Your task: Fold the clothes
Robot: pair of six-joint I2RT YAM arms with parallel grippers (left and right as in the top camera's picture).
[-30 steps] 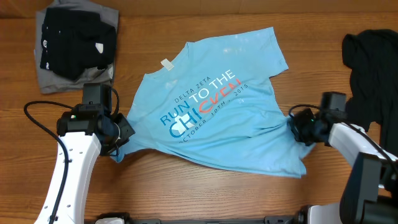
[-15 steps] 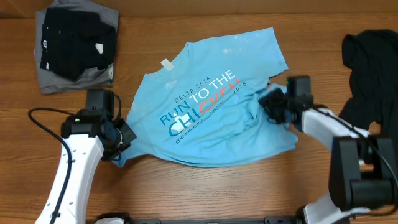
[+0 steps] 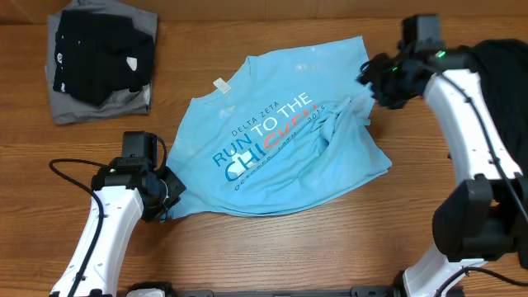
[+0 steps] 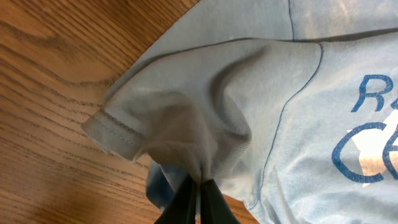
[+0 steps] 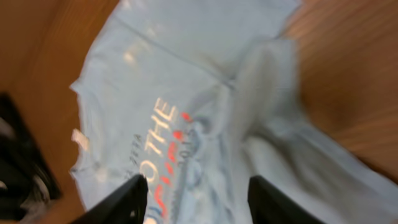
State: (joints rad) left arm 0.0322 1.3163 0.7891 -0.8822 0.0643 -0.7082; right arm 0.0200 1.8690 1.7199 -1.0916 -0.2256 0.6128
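The shirt [image 3: 272,177] lay face up at the middle of the table [image 3: 272,256], collar toward 10 o'clock and hem toward 4 o'clock, so its long axis ran on that diagonal and its sleeves pointed to 8 and 2 o'clock. The left claw [image 3: 167,196] sat at the 8 o'clock corner. In the wrist view its jaws were pressed together on a pinch of the sleeve [image 4: 118,130], the fabric drawn up into a peak between them. The right claw [image 3: 375,81] hung over the 2 o'clock side. Its wrist view showed the two fingers [image 5: 127,199] standing apart with only blurred shirt far below and nothing between them, so it held nothing.

A rumpled ridge [image 3: 345,115] of cloth lay just at 7 o'clock from the right claw, where that side of the shirt was doubled in over the lettering. The lower edge toward 5 o'clock lay flat.

The next move likely turned on that ridge. It sat close under the right claw and well apart from the left, so the right arm was the one to smooth or regrip it, reaching down toward 7 o'clock, while the left anchored the opposite sleeve.

A black pile [image 3: 99,54] rested at 10 o'clock and a black garment [image 3: 499,74] at 2 o'clock, both clear of the shirt.
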